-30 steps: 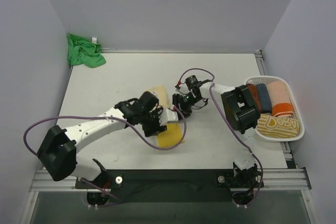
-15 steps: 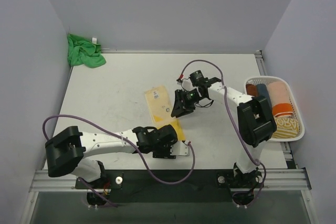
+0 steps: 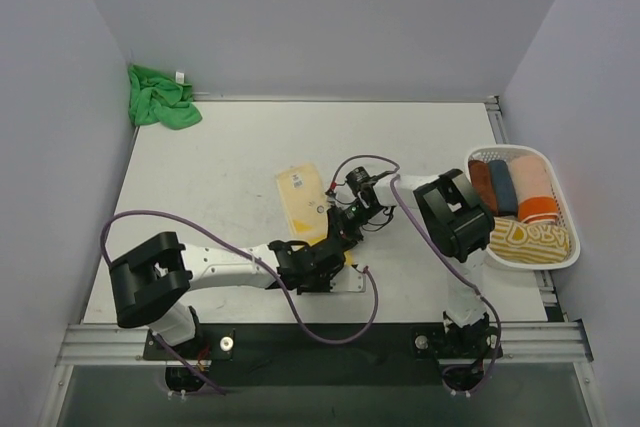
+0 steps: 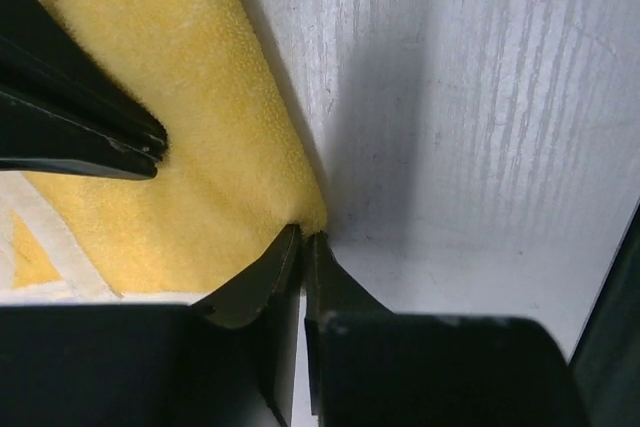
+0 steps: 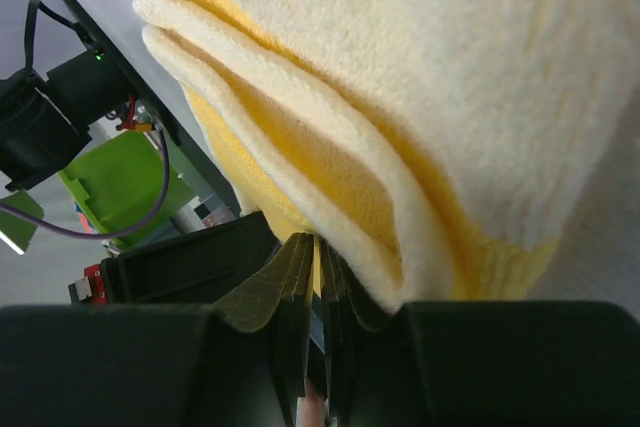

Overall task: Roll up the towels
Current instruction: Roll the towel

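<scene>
The pale yellow towel (image 3: 300,192) lies lengthwise at the table's middle, with a folded, layered edge (image 5: 420,67) in the right wrist view. My left gripper (image 3: 338,260) is at its near left corner, jaws shut on the very tip of the towel's corner (image 4: 303,237). My right gripper (image 3: 336,237) reaches in from the right just behind it, shut on a thin fold of the same towel (image 5: 320,242). Its dark fingers (image 4: 80,132) rest on the yellow cloth (image 4: 170,127) in the left wrist view. The green towel (image 3: 160,97) lies crumpled in the far left corner.
A white slatted basket (image 3: 522,265) at the right edge holds several rolled towels. Purple cables loop over both arms. Walls close the left, back and right sides, and the metal rail runs along the near edge.
Both arms have come to the yellow towel's near end. The left swung down from above the cloth, the right drew nearer from farther up. Both sets of jaws have closed on the towel.
</scene>
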{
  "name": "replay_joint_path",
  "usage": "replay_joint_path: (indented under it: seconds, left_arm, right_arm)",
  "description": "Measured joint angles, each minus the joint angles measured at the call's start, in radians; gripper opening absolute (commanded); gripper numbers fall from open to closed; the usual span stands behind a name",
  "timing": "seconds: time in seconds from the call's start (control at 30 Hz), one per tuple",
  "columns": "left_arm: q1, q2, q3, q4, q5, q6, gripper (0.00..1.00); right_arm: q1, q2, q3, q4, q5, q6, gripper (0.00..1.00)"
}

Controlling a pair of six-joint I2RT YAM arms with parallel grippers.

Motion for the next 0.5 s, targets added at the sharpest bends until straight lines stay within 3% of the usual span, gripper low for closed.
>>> replay_joint_path:
  seconds: [0.07, 0.5]
  left_arm:
    - [0.016, 0.000, 0.005, -0.009, 0.025, 0.003, 0.00]
    - [0.268, -0.075, 0.066, -0.252, 0.494, 0.077, 0.00]
  right_arm:
    - [-0.005, 0.002, 0.000, 0.000, -0.009, 0.005, 0.11]
    - [-0.039, -0.048, 0.106, -0.011, 0.009, 0.012, 0.16]
